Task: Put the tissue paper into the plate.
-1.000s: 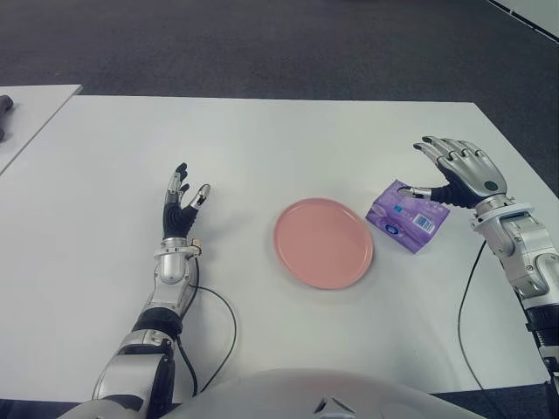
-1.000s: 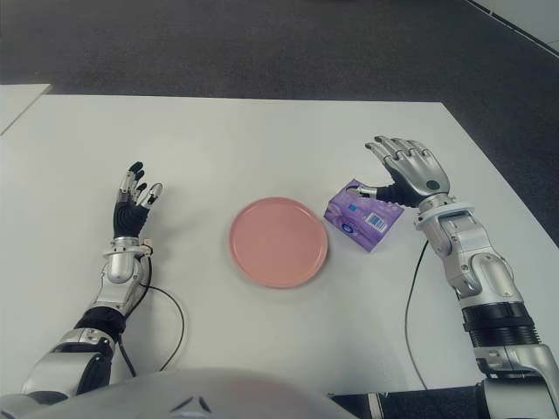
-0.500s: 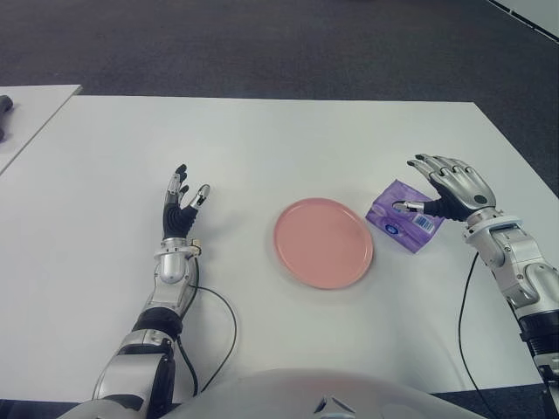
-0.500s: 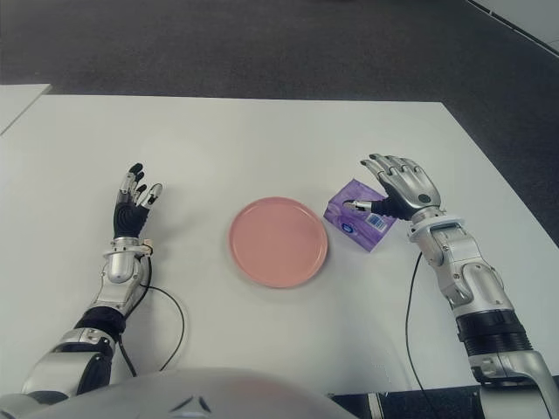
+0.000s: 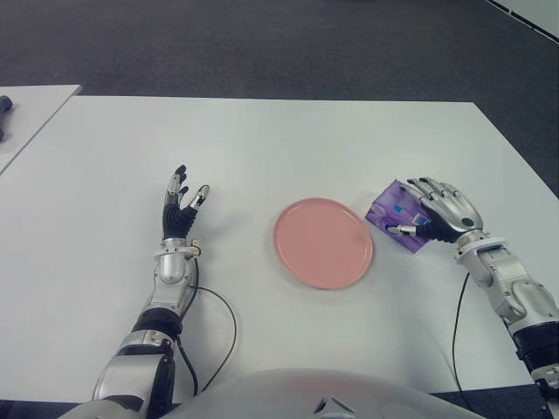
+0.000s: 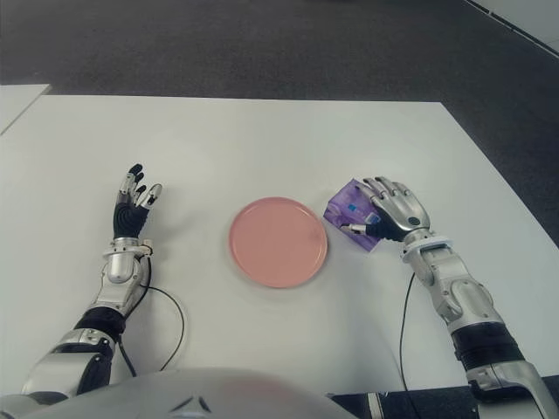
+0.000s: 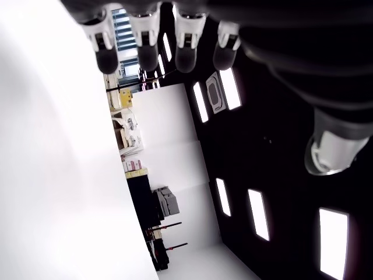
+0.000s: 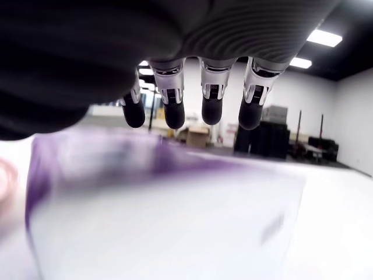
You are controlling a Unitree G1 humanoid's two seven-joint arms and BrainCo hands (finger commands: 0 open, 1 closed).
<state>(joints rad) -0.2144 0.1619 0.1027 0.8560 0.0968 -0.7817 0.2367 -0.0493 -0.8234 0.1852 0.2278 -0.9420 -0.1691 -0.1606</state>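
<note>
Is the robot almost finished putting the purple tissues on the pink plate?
Not yet. Nothing is done: the pink plate is bare. The right hand is over the purple tissue pack, which lies on the white table right of the plate, fingers draped over it but not closed. Gripping, lifting and setting down remain. The left hand shows open, left of the plate.

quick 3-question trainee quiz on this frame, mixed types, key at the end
1. True or false: the tissue pack lies in the pink plate.
2. Which hand is over the tissue pack? A) left hand B) right hand C) both
3. Fill in: seen from the head camera, the plate sits on the white table to the robot's ____ of the tissue pack.

Key
1. False: it lies on the table just beside the plate's rim.
2. B: the right hand covers the pack, fingers draped over it but not closed; the left hand shows open, far to the plate's left.
3. left
</note>
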